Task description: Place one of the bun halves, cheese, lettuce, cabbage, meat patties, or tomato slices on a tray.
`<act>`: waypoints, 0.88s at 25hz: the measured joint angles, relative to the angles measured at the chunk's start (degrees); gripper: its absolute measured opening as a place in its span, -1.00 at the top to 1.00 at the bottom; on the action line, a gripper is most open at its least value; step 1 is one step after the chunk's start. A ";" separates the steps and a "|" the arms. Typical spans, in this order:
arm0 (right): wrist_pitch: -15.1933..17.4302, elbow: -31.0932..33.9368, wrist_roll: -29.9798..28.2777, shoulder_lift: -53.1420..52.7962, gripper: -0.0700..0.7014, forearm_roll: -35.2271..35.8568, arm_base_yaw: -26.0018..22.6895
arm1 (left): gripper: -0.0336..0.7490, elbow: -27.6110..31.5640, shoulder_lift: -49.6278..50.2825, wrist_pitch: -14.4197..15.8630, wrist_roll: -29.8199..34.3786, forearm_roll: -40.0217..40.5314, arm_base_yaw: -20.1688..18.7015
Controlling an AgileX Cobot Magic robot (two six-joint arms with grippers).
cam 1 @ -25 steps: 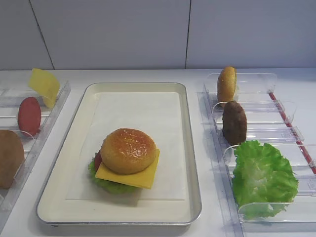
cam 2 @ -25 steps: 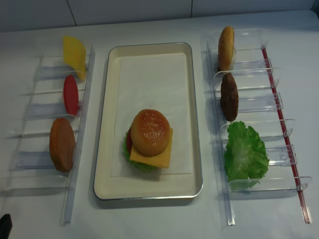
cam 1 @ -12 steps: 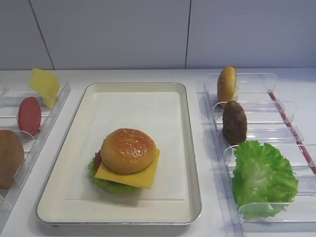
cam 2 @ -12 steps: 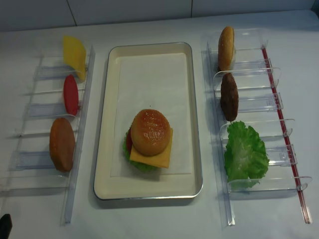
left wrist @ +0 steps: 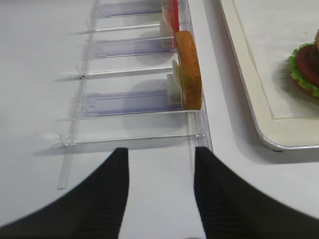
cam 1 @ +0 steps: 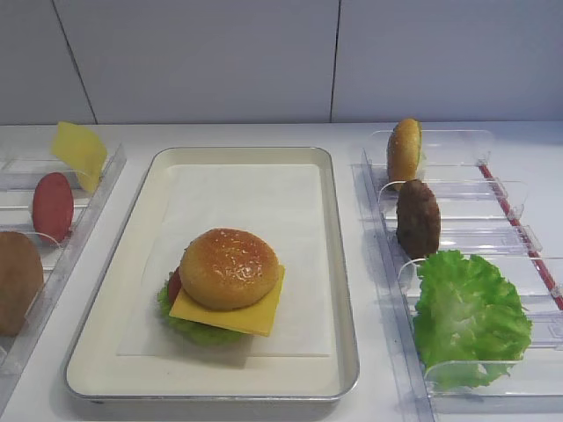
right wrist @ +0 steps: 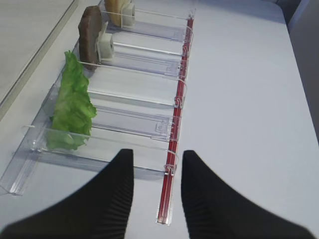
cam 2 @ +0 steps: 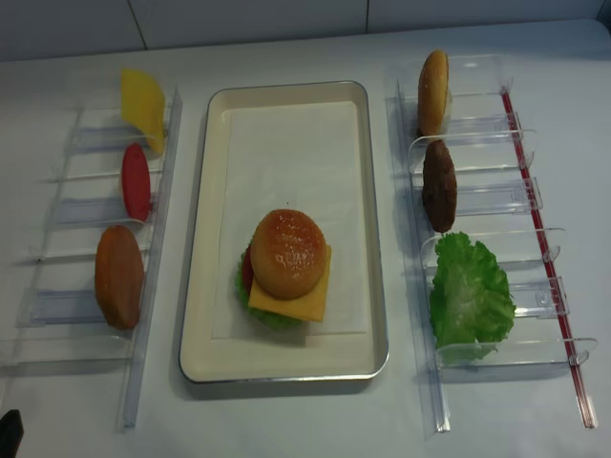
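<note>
On the cream tray [cam 1: 343, 264] [cam 2: 377, 239] stands a stack: a domed bun half [cam 1: 229, 268] [cam 2: 286, 253] on yellow cheese [cam 1: 237, 316], with a tomato slice [cam 1: 174, 286] and lettuce [cam 1: 189, 330] under it. In the left wrist view my left gripper [left wrist: 160, 154] is open and empty over bare table, just short of the left rack [left wrist: 129, 102]. An upright bun half [left wrist: 189, 69] stands in that rack. My right gripper [right wrist: 157, 154] is open and empty above the near end of the right rack [right wrist: 124, 117], right of its lettuce leaf [right wrist: 72, 107].
The left rack holds a cheese slice [cam 2: 141, 105], a tomato slice [cam 2: 135, 181] and a bun half [cam 2: 118, 277]. The right rack holds a bun half [cam 2: 432, 93], a meat patty [cam 2: 439, 186] and lettuce [cam 2: 468, 296]. A red strip [right wrist: 174, 144] edges it.
</note>
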 joint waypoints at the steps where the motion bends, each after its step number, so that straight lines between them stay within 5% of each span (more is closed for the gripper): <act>1: 0.00 0.00 0.00 0.00 0.07 0.00 0.00 | 0.08 0.00 0.00 0.00 0.00 0.00 0.00; 22: 0.00 0.00 0.00 0.00 0.07 0.00 0.00 | 0.08 0.00 0.00 0.00 0.00 0.00 0.00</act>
